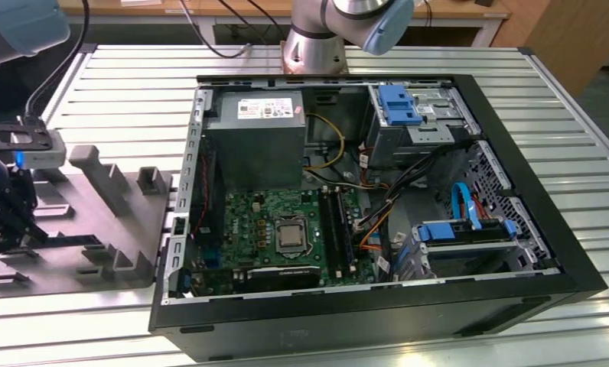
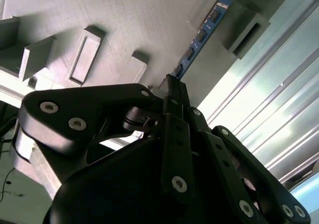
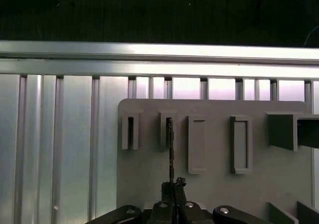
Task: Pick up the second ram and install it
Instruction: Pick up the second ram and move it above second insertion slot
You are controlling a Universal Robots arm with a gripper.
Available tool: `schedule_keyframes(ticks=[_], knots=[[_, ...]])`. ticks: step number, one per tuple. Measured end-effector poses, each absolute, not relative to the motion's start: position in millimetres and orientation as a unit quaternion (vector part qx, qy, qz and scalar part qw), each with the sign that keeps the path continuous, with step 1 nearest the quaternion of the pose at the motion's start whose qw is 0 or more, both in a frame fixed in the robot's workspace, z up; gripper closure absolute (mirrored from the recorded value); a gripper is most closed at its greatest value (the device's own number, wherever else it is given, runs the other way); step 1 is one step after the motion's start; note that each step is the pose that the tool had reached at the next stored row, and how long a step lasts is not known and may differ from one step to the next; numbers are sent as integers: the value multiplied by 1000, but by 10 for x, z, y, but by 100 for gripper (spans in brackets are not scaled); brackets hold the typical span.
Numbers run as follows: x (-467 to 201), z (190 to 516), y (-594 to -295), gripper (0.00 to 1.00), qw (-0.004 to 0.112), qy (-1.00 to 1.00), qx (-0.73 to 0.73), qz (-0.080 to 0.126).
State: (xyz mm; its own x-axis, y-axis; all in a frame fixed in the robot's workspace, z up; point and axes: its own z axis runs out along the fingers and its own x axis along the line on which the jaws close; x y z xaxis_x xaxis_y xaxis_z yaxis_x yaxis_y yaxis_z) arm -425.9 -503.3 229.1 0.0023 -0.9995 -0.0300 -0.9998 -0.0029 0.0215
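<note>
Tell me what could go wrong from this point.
1. The jaws of the gripper pinch the second ram at one end only, so the long stick may pivot or slip.
2. Its far end sits at a slot of the gray holder; a tilted lift may snag it on the slot wall.

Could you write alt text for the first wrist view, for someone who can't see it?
A black gripper pinches one end of a thin ram, seen edge-on, over a grey holder with rectangular slots. The holder lies on a ribbed metal table.
</note>
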Motion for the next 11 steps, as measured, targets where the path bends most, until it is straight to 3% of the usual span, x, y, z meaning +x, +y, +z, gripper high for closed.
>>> schedule_keyframes(ticks=[11], knots=[[-4259,2408,-5033,89,4,706,-708,19]])
